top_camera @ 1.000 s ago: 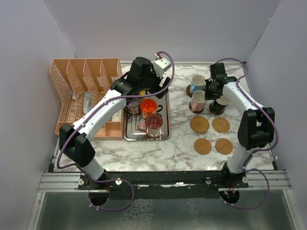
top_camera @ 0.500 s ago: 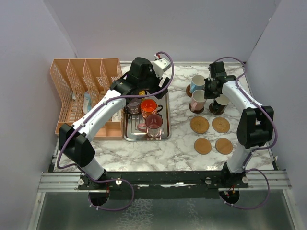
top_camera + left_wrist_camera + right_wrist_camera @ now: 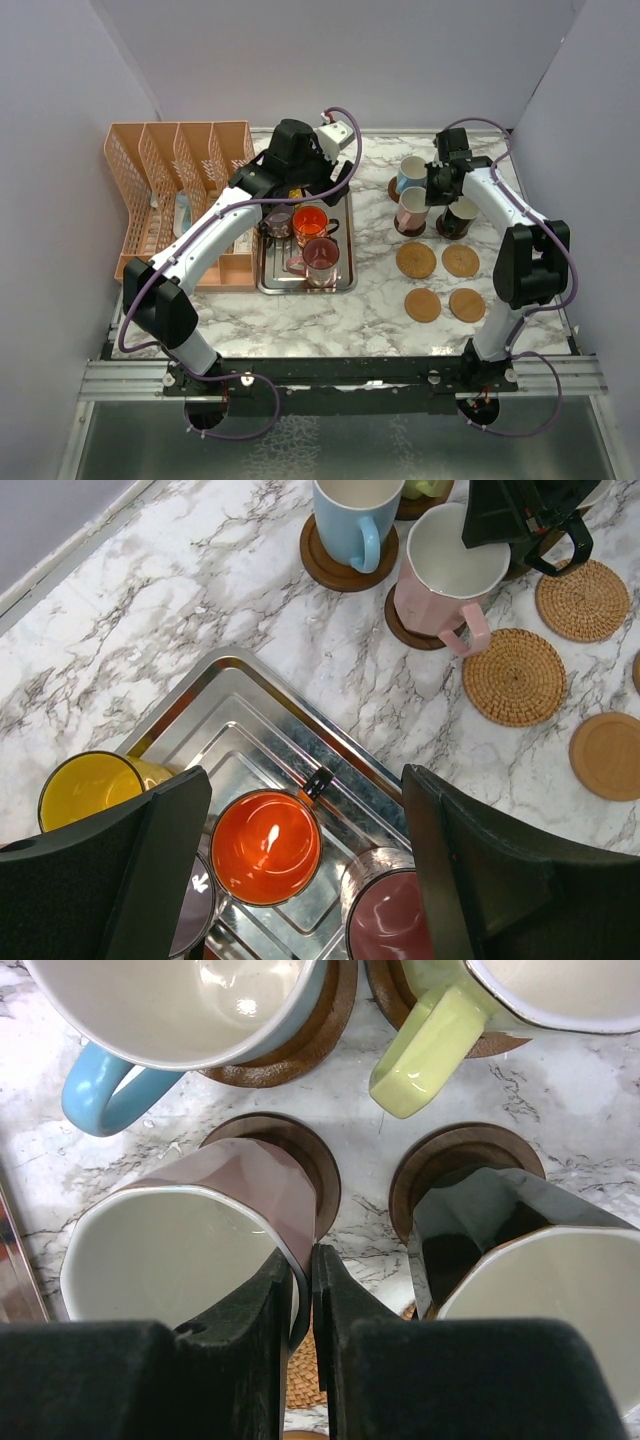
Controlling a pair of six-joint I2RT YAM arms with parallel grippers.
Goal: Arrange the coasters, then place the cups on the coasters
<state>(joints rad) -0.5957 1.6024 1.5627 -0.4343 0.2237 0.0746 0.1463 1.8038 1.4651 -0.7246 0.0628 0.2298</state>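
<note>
Four cups stand on dark brown coasters (image 3: 325, 1010) at the far right of the marble table (image 3: 375, 300). They are a light blue cup (image 3: 180, 1010), a yellow-green cup (image 3: 440, 1050), a pink cup (image 3: 190, 1230) and a black cup (image 3: 500, 1220).

The right gripper (image 3: 303, 1255) is at the pink cup. Its fingers are pressed almost together on the cup's wall, one inside the rim and one outside, and the cup sits on its coaster.

Nearer the arms lie four bare discs: two woven coasters (image 3: 416, 260) side by side, and just in front of them two smooth coasters (image 3: 423, 305).

The left gripper (image 3: 305, 773) hangs over the steel tray (image 3: 230, 670) with its fingers spread wide, gripping nothing. Below it in the tray are an orange cup (image 3: 265, 845), a yellow cup (image 3: 90, 790), a maroon cup (image 3: 390, 925) and a purple cup (image 3: 195, 910).

An orange slotted rack (image 3: 170, 190) stands just left of the tray.
</note>
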